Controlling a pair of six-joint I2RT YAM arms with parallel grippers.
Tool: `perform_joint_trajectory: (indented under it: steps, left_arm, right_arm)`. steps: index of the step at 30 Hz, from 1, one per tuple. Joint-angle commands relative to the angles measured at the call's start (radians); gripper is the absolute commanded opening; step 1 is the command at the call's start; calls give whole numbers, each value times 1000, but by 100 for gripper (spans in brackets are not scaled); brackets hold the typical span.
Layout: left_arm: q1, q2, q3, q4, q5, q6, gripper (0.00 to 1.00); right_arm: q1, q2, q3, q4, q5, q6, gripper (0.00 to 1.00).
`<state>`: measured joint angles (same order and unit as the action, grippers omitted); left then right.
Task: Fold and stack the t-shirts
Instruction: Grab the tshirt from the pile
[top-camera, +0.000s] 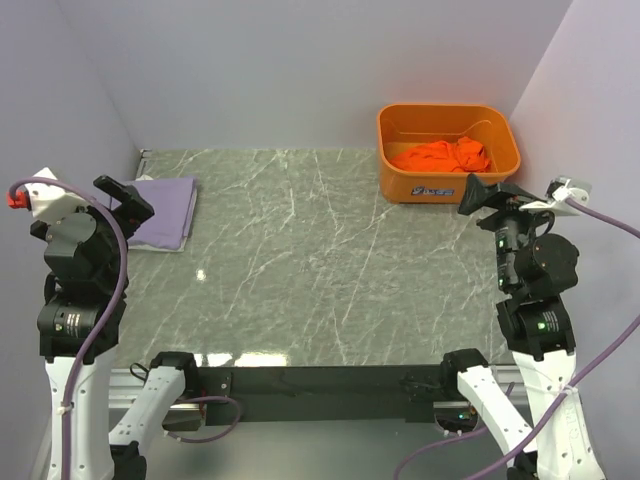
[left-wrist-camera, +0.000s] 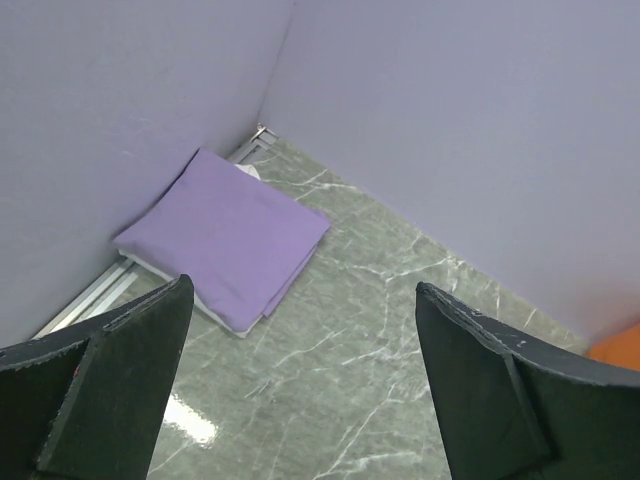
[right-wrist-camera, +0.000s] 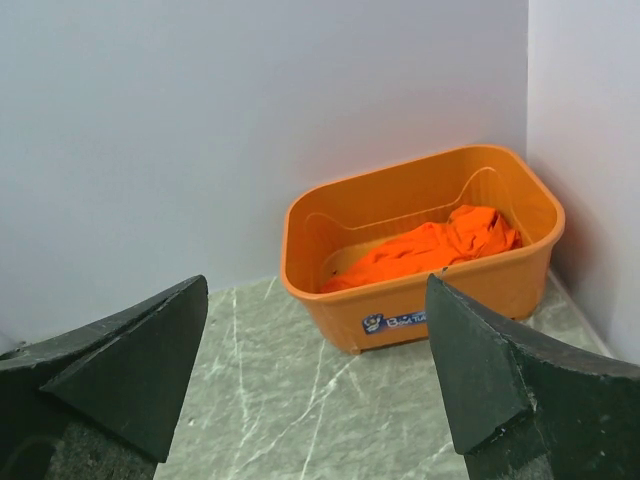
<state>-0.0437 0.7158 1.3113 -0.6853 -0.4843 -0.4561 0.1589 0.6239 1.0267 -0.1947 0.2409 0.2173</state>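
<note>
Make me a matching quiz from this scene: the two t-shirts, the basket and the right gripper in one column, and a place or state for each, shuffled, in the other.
1 orange t-shirt
2 lavender t-shirt
3 orange basket
4 right gripper

A folded flat, far left
B open, holding nothing
C crumpled in a heap
D standing far right, cloth inside

Pairs: 1-C, 2-A, 3-D, 4-B
</note>
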Motion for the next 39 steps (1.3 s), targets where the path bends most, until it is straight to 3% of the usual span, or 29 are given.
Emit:
perform_joint_trajectory:
  steps: [1,5,11,14,19,23,27,39]
  left_arm:
    - [-5,-4,13,-11,-16,25,98]
    - [-10,-3,-17,15,4,25,98]
    - [-24,11,-144,101,90,28,99]
    - [-28,19,-242,174,145,33,100]
    - [-38,54,-400,280,229,22,100]
    - [-39,68,-448,320,259,22,99]
    - [-39,96,-504,348,266,37,99]
    - [-41,174,-557,389,326,68,99]
  right_arm:
    - [11,39,36,31,12,-39,95]
    - [10,86,55,31,-8,-38,96]
    - [10,331,252,-110,-37,-50,96]
    - [8,497,402,-214,-48,-50,97]
    - [-24,889,828,-481,-66,-29,98]
    - [-59,1086,975,-583,-106,-30,98]
    - [-78,1220,1070,-583,-133,-45,97]
    - [-117,1522,1061,-376,-166,-33,91]
